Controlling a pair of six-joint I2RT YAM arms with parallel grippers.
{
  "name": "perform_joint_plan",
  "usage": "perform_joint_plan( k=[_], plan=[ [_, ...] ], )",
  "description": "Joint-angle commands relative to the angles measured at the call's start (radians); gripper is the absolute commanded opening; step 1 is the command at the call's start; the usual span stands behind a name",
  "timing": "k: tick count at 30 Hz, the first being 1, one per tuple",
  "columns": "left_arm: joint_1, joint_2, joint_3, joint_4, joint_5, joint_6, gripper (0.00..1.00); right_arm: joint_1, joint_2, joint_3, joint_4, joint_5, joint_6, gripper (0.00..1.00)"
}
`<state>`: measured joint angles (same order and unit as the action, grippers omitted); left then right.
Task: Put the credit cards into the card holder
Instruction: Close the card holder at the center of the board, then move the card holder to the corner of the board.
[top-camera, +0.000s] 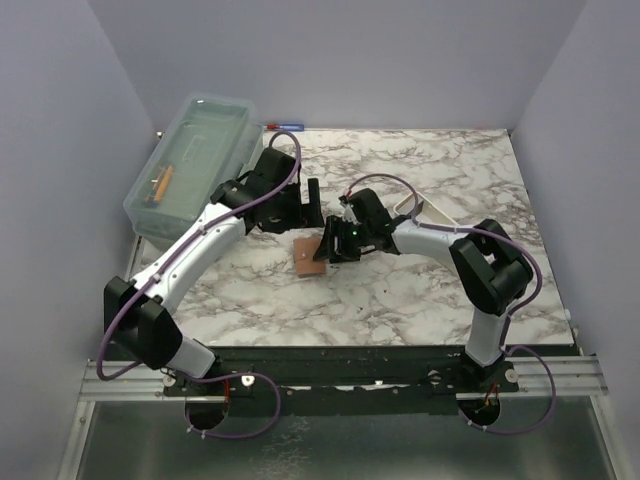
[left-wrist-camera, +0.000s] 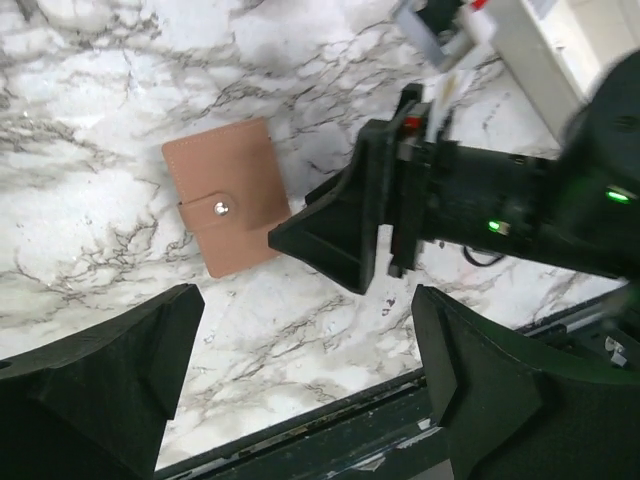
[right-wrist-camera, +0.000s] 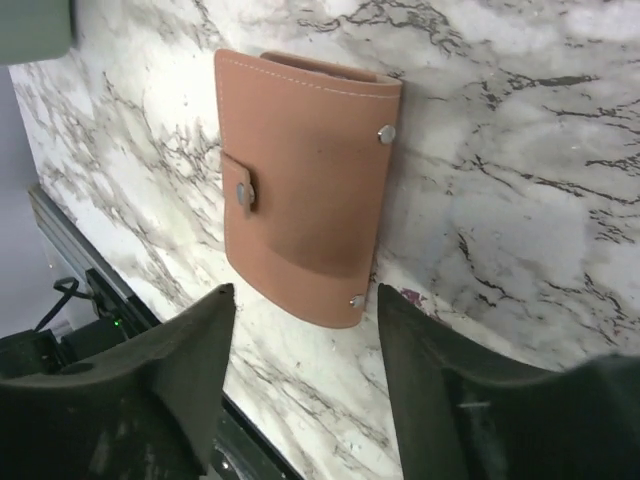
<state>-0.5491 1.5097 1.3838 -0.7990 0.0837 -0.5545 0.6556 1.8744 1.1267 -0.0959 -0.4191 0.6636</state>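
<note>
left gripper (left-wrist-camera: 305, 325) and right gripper (right-wrist-camera: 305, 300) stood spread, empty — card holder (right-wrist-camera: 305, 170) lay snapped shut. we judged lifting straight away safest.

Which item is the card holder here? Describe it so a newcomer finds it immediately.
On the marble tabletop, look near its middle. The card holder lies flat there: a small tan-brown leather wallet with a snap tab, unlike the clear lidded box far left or the white tray to its right.

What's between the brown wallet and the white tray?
The black right gripper sits between the reddish-brown leather card holder and the long white rectangular tray, clearest in the top view.
</note>
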Motion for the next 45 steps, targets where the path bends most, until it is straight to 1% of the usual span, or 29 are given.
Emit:
perform_joint_plan(
  k=[1,3,5,8,12,14,16,19,21,23,25,28,31,34,37,40,45],
  plan=[
    [0.003,-0.103,-0.026,0.091,0.048,0.090,0.95,0.009,0.003,-0.075,0.135,-0.001,0.122,0.65],
    [0.004,-0.134,-0.050,0.138,0.053,0.105,0.96,0.010,0.009,-0.105,0.202,-0.002,0.154,0.68],
    [0.003,-0.142,-0.065,0.163,0.071,0.120,0.97,0.013,0.018,-0.113,0.219,0.017,0.179,0.68],
    [0.002,-0.146,-0.100,0.204,0.076,0.125,0.97,0.042,0.041,-0.099,0.189,0.124,0.193,0.68],
    [0.003,-0.167,-0.150,0.251,0.053,0.130,0.97,0.105,0.080,-0.069,0.109,0.288,0.231,0.62],
    [0.004,-0.172,-0.183,0.280,0.021,0.126,0.97,0.137,0.096,-0.069,0.098,0.371,0.250,0.53],
    [0.005,-0.168,-0.209,0.293,0.000,0.125,0.97,0.145,0.107,-0.071,0.067,0.412,0.279,0.40],
    [0.027,-0.188,-0.233,0.296,-0.023,0.113,0.97,0.147,0.076,-0.097,0.085,0.484,0.291,0.19],
    [0.028,-0.210,-0.239,0.294,-0.072,0.115,0.97,0.147,0.037,-0.112,0.145,0.509,0.278,0.09],
    [0.032,-0.228,-0.236,0.285,-0.133,0.111,0.97,0.145,0.006,-0.112,0.213,0.495,0.217,0.01],
    [0.036,-0.238,-0.231,0.279,-0.159,0.111,0.97,0.143,-0.013,-0.100,0.287,0.446,0.163,0.00],
    [0.045,-0.250,-0.221,0.271,-0.188,0.113,0.97,0.119,-0.031,-0.052,0.319,0.399,0.129,0.00],
    [0.052,-0.271,-0.209,0.263,-0.220,0.117,0.97,0.038,-0.021,0.000,0.343,0.308,0.127,0.00],
    [0.052,-0.287,-0.216,0.261,-0.235,0.120,0.97,-0.057,0.026,0.084,0.372,0.220,0.145,0.00],
    [0.052,-0.301,-0.229,0.262,-0.237,0.118,0.97,-0.136,0.129,0.211,0.389,0.145,0.158,0.00],
    [0.052,-0.314,-0.239,0.269,-0.235,0.117,0.97,-0.185,0.250,0.349,0.431,0.083,0.168,0.00],
    [0.052,-0.326,-0.253,0.284,-0.197,0.115,0.97,-0.208,0.533,0.719,0.305,0.063,0.172,0.00]
  ],
)
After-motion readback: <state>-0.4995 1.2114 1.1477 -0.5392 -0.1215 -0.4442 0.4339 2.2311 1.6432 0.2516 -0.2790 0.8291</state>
